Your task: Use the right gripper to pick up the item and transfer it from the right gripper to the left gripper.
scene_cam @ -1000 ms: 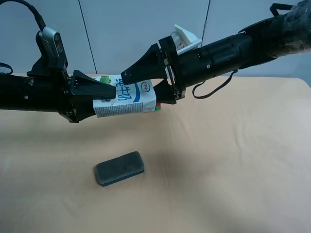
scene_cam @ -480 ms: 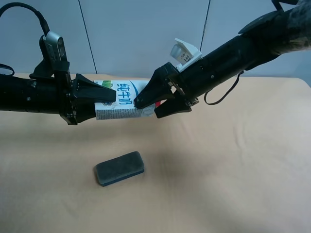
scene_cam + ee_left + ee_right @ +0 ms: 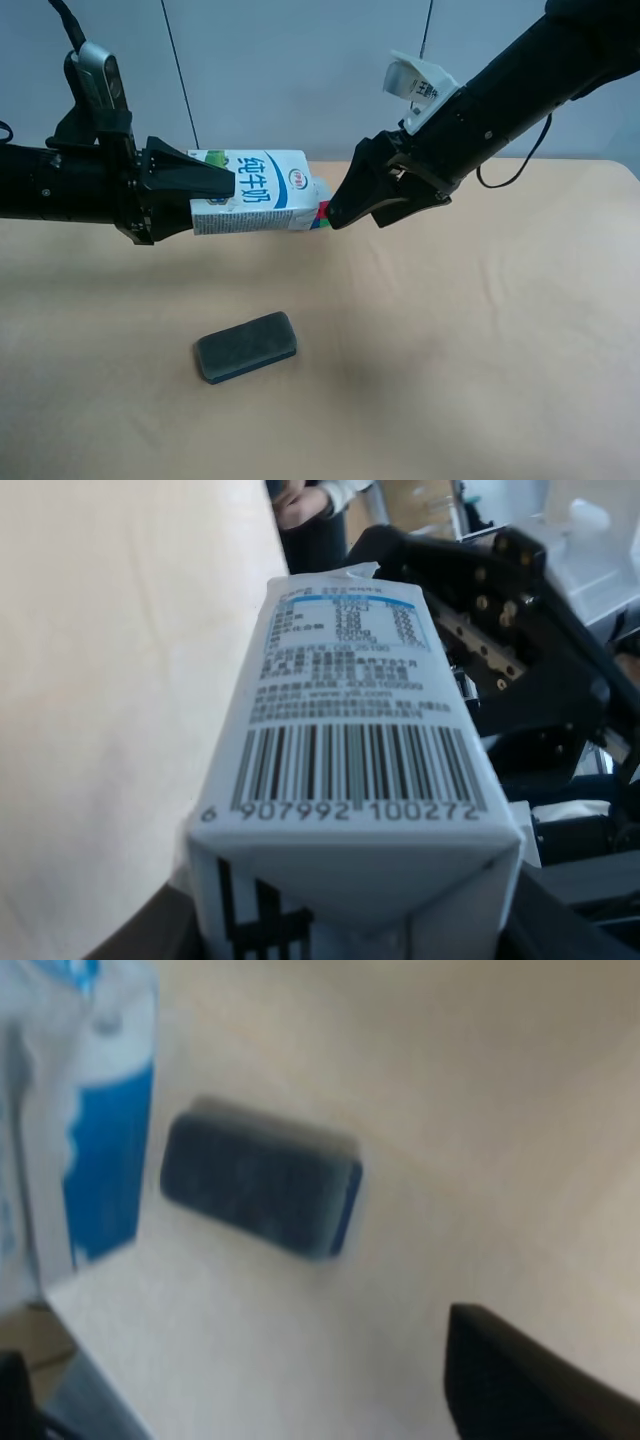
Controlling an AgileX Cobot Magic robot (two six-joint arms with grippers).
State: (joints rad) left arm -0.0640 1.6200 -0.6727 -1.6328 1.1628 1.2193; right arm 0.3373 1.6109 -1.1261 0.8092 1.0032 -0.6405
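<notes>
While the table (image 3: 500, 350) is lying well below it, the carton (image 3: 265, 190) is hanging on its side in the air above the eraser (image 3: 246, 346), so a drop is the main danger I am seeing. The right claw (image 3: 355, 218), up and to the exterior view's right of the eraser, is standing wide and holding nothing. Its tips are sitting just beside the carton's gabled end, and I cannot tell whether they are touching it. If that arm is swinging while drawing away, I judge it could be clipping the gable and twisting the carton loose. The left claw (image 3: 215, 200), up and to the view's left of the eraser, is pinching the carton by one end alone. The long free length is therefore levering on a small grip, and the thin card could be crushing or sliding. A fall would likely be landing the carton on or near the eraser.

The carton's face is showing large blue characters, 纯牛奶, and a small red oval logo that is looking too small to read. In the left wrist view its side is carrying a barcode numbered 6 907992 100272, with fine print above it that is looking illegible.
</notes>
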